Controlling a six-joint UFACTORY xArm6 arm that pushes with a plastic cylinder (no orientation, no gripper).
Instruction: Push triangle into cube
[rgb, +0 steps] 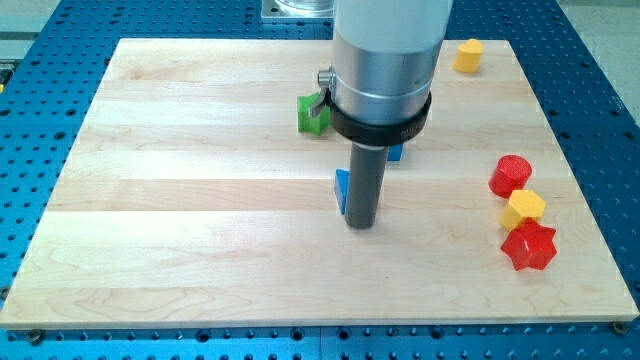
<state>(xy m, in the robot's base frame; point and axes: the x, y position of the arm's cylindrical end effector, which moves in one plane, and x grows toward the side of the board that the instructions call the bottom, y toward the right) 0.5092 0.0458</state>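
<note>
Triangle-wise, the only candidate is the blue block (342, 191) peeking out at the view's left of the rod, near the middle of the wooden desk (180, 250); only a narrow blue sliver is showing, so its shape is not really readable. Another blue block (396, 153) is peeking out at the rod's upper right, mostly hidden by the arm's silver body, and I am taking it as the likely cube, though its shape is hidden too. My tip (361, 226) is resting on the desk just beside the first blue block, on its near side, touching it or nearly so. The tool is a bare rod: it has no jaws to open and is holding nothing.

A green block (313, 114) is sitting further up, left of the arm. A yellow block (467, 56) is lying near the view's top right corner. At the right edge a red cylinder (510, 176), a second yellow block (524, 208) and a red star (528, 246) are clustering together, well apart from the work.

As I judge it, the step in hand is positioning, not yet the push. My tip is standing on the triangle's near side, away from the other blue block. The next move is calling for driving up and right toward the cube.
</note>
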